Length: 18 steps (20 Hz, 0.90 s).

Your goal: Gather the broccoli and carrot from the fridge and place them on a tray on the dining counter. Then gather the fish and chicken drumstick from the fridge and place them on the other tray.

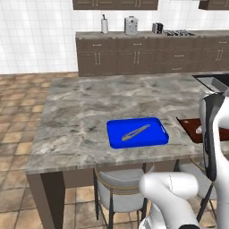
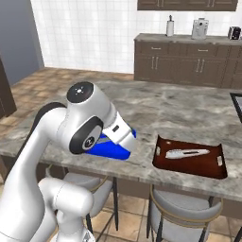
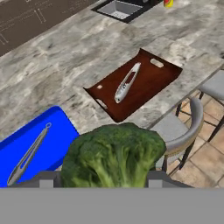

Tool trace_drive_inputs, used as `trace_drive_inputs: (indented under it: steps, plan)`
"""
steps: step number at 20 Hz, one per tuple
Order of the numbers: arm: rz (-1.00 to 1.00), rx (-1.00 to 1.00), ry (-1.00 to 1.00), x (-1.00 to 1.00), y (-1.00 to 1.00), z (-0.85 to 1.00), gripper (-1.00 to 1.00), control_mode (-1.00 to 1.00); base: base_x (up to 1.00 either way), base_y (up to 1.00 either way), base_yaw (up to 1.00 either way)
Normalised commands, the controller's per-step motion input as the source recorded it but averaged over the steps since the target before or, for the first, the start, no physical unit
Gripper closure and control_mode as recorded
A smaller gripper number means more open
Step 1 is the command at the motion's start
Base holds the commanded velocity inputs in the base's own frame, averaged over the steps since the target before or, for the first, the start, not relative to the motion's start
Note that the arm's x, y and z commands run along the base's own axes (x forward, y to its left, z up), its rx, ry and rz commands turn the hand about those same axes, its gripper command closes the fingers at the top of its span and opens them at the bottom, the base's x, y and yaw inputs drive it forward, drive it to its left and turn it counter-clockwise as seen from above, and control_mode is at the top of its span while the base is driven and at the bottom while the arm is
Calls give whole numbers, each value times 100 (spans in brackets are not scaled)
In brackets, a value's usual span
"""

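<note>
Marble dining counter [image 1: 80, 116] bears blue tray [image 1: 157, 138] and, apparently wooden, brown tray [image 2: 189, 165].

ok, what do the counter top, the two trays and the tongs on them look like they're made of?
Counter: looks like polished stone, grey-brown veined marbling.
Blue tray: probably plastic, flat saturated colour, raised rim.
Brown tray: dark reddish, could be wood or lacquered plastic; cut-out handles at the ends.
Tongs: pale grey with a light sheen, likely metal.
All rendered, so these are guesses.
</note>
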Motion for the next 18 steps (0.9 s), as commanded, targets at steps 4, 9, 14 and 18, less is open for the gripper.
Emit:
trace_drive_inputs:
  steps: [4,9,14,18]
  plan:
    - [0,0,0,0,0,0,100,100,64,39,-13]
    - [-1,-6,14,86,60,-32,100,-100,0,0,0]
    - [6,0,13,79,61,-24,100,-100,0,0,0]
    - [16,0,13,62,34,-41,100,-100,0,0,0]
